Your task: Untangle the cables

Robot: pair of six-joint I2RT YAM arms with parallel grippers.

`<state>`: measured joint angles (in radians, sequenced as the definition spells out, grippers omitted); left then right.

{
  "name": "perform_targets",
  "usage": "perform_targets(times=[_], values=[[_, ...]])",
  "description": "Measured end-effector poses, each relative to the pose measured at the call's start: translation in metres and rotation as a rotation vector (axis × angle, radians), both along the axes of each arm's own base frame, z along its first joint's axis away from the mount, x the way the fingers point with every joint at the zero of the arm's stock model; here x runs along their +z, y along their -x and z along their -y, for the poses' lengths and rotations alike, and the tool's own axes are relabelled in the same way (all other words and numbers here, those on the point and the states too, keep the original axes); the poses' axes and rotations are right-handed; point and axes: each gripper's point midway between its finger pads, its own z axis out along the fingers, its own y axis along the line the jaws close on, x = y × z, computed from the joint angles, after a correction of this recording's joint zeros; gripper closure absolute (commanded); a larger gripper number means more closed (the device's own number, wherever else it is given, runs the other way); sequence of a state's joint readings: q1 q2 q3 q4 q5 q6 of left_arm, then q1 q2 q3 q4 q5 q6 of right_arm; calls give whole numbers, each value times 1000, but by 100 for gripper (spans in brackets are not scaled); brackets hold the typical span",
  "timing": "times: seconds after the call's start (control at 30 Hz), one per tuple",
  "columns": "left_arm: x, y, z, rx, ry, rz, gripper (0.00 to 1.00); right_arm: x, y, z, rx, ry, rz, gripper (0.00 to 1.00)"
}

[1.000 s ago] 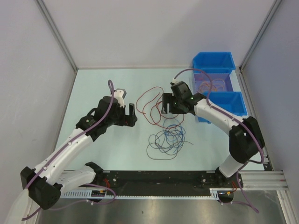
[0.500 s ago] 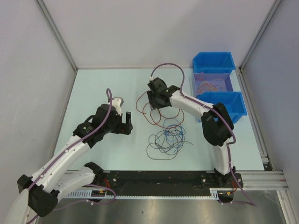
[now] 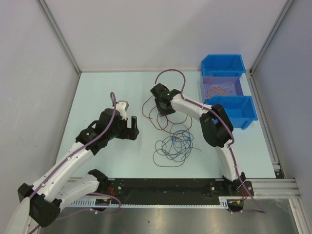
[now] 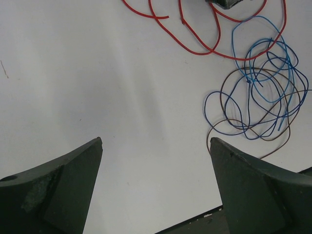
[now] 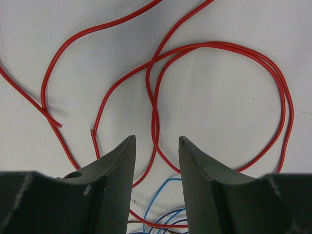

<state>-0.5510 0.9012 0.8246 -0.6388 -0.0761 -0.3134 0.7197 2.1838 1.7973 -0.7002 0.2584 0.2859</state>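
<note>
Right gripper narrowly parted and grasping nothing, held over the red cable just beyond the far side of the blue-and-brown cable tangle; one twisted pair of red strands visible through the gap between the fingers. Red cable spread in open loops on the pale table, its nearest loop crossing the far edge of the tangle. Left gripper spread wide and empty, over bare table to the left of the tangle, clear of every wire. Three bins, two blue and one pale purple, beyond and to the right of the tangle, the middle one holding more coiled wire.
</note>
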Motion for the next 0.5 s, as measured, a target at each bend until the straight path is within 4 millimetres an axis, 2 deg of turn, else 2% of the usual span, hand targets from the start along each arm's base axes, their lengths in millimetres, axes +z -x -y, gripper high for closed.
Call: perform_targets(times=[0.33, 0.5], values=[[1, -1, 1, 0, 5, 8, 3, -17, -3, -2, -1, 29, -27, 60], [1, -1, 1, -1, 5, 8, 3, -24, -2, -1, -2, 39, -40, 66]])
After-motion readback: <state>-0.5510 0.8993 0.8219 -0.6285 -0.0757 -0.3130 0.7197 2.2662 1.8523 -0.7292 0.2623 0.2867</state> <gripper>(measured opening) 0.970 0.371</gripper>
